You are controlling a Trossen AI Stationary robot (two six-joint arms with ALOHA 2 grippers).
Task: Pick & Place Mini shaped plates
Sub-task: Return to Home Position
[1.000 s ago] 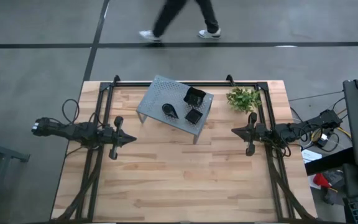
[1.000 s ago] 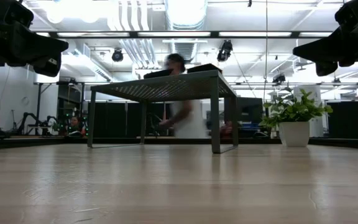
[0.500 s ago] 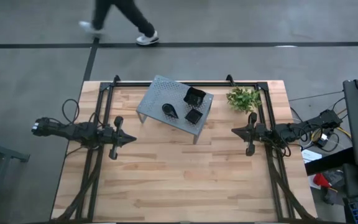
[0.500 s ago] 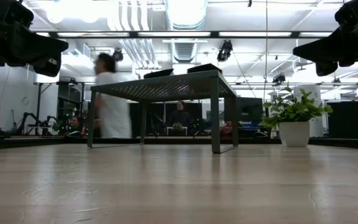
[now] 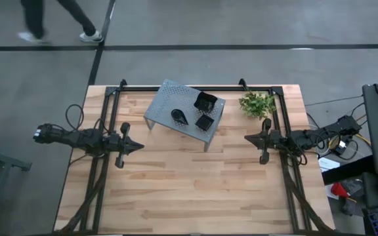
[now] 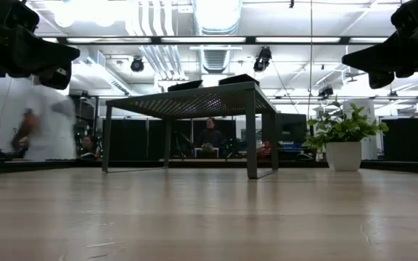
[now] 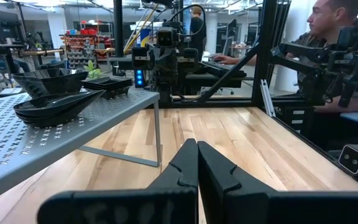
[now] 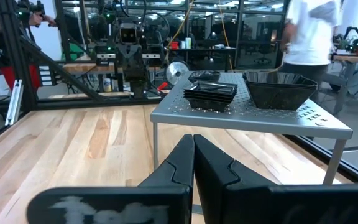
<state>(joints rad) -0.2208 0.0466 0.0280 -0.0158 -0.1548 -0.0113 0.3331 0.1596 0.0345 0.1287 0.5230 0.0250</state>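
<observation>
Though left end effector (image 7: 197, 145) and right end effector (image 8: 193, 139) are closed, plates (image 5: 205, 102) stack uncountably.

Drop-shaped plates (image 5: 179, 116) and two lots of square plates (image 5: 205, 101) are seen on the grey shelf (image 5: 166, 98). Left hand (image 5: 138, 147) and right hand (image 5: 247, 138) are held over opposite sides of the table (image 5: 189, 190).

Both arms stretched out level, pointing inward at each other. The left gripper (image 5: 140, 148) hung with its fingers pressed together, holding nothing; opposite, the right gripper (image 5: 247, 137) did likewise.
</observation>
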